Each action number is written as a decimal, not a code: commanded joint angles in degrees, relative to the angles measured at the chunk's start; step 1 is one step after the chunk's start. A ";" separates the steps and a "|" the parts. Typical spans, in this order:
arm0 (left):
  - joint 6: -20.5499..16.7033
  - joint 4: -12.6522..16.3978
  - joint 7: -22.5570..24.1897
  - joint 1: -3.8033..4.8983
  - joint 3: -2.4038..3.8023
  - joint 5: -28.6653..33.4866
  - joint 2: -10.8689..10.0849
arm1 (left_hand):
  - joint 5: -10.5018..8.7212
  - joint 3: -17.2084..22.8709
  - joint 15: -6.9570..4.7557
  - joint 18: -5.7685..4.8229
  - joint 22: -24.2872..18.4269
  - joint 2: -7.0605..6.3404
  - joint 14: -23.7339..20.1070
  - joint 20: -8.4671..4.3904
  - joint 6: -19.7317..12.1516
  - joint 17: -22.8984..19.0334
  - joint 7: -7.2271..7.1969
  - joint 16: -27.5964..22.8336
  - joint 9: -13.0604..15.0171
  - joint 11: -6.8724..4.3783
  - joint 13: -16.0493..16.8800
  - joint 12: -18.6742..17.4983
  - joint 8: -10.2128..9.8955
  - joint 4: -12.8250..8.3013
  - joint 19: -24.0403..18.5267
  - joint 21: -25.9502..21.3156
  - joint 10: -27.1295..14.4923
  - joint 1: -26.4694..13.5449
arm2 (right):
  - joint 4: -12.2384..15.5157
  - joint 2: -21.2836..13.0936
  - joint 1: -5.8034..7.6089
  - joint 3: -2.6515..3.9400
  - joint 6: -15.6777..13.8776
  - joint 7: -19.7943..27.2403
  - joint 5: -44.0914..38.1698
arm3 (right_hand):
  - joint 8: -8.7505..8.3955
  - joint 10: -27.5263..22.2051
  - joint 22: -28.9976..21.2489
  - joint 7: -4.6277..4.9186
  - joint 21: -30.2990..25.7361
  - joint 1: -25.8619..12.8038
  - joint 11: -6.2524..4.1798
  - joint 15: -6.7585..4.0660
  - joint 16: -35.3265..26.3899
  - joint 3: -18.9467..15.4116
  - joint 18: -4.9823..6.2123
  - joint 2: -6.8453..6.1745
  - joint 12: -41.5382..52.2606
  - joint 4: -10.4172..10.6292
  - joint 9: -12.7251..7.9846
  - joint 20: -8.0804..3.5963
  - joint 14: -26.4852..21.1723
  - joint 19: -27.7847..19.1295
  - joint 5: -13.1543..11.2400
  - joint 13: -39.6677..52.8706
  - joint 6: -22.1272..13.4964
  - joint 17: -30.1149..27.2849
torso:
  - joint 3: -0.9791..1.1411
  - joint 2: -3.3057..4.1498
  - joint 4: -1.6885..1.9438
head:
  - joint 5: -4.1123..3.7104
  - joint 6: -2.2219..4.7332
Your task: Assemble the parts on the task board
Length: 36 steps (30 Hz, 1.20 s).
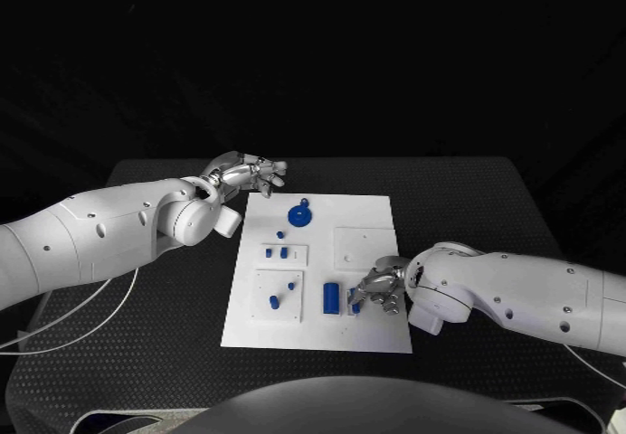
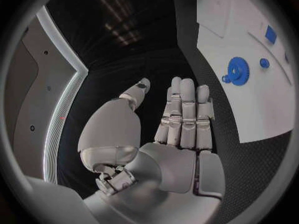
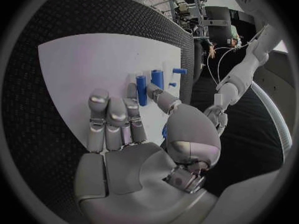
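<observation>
The right robot hand hung low over the near right part of the task board, fingers extended and apart, holding the thin blue cylinder between thumb and finger, its fingertips just beside the thicker blue cylinder. Small parts stood in the raised plates, the blue gear farther on. The left robot hand waited open, empty, off the board's far corner above the surface

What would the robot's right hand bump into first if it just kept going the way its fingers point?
Most likely the task board, just beyond the right hand's fingertips. Depth is hard to judge, so the fingers may pass over it.
</observation>
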 commanded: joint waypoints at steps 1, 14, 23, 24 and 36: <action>0.83 0.18 0.32 0.11 0.05 -0.25 0.03 | -0.27 0.08 -0.09 0.76 1.06 -0.34 -0.42 -2.18 -0.29 0.07 0.14 -0.37 0.07 0.01 -0.06 -0.18 -0.21 0.31 -0.38 -0.20 -0.50 0.21 | 0.16 0.36 -0.13 -0.01 1.81 0.54 0.24 | -0.22 -0.10 -0.10 0.10 0.20 -0.05 0.01 -0.29 -0.21 -0.05 1.17 -0.44 -0.17 0.37 -0.10 -0.10 -0.19 0.00 -0.28 0.09 0.08 -0.06 | 0.04 -0.01 0.00 | 0.05 0.00; 0.84 0.18 0.29 0.14 0.05 -0.27 0.02 | -0.27 0.07 -0.10 0.76 1.06 -0.35 -0.42 -2.18 -0.31 0.08 0.14 -0.37 0.07 0.01 -0.06 -0.18 -0.22 0.34 -0.38 -0.20 -0.51 0.23 | 0.43 0.61 -0.19 -0.02 2.11 0.74 0.20 | -0.22 -0.17 -0.11 0.09 0.18 -0.15 0.00 -0.31 -0.22 -0.21 1.17 -0.53 -0.19 0.47 -0.10 -0.09 -0.24 -0.07 -0.25 0.12 0.09 -0.06 | 0.01 -0.02 -0.04 | 0.12 0.00; 0.80 0.22 0.27 0.21 0.05 -0.27 -0.03 | -0.27 0.06 -0.10 0.76 1.06 -0.36 -0.42 -2.18 -0.32 0.08 0.14 -0.36 0.08 0.01 -0.06 -0.17 -0.22 0.37 -0.38 -0.20 -0.52 0.25 | 0.49 0.75 -0.20 -0.02 1.75 0.89 -0.02 | -0.24 -0.22 -0.11 0.09 0.18 -0.13 0.00 -0.32 -0.23 -0.28 1.17 -0.57 -0.20 0.46 -0.11 -0.10 -0.28 -0.12 -0.21 0.14 0.04 -0.06 | 0.01 0.00 -0.02 | 0.21 0.00; 0.80 0.22 0.27 0.21 0.05 -0.27 -0.02 | -0.27 0.06 -0.10 0.76 1.06 -0.35 -0.42 -2.18 -0.32 0.09 0.14 -0.36 0.08 0.01 -0.06 -0.17 -0.22 0.38 -0.38 -0.20 -0.52 0.25 | 0.49 0.76 -0.20 -0.02 1.71 0.90 -0.12 | -0.25 -0.23 -0.11 0.09 0.17 -0.12 0.00 -0.32 -0.24 -0.29 1.17 -0.58 -0.20 0.46 -0.11 -0.10 -0.29 -0.13 -0.21 0.15 0.03 -0.06 | 0.00 0.00 -0.05 | 0.22 0.00; 0.82 0.22 0.23 0.26 0.05 -0.29 -0.05 | -0.28 0.04 -0.09 0.76 1.06 -0.36 -0.42 -2.18 -0.33 0.09 0.15 -0.36 0.09 0.01 -0.06 -0.17 -0.23 0.43 -0.38 -0.20 -0.54 0.26 | 0.45 0.71 -0.20 -0.02 1.54 1.53 -1.21 | -0.90 -0.80 -0.30 0.42 -0.05 -0.47 0.35 -0.09 -0.42 -0.69 1.17 -3.55 -0.37 1.91 -0.43 -0.15 -0.76 -0.54 -1.96 0.27 -1.09 -0.05 | 0.02 -0.02 -0.04 | 0.38 0.00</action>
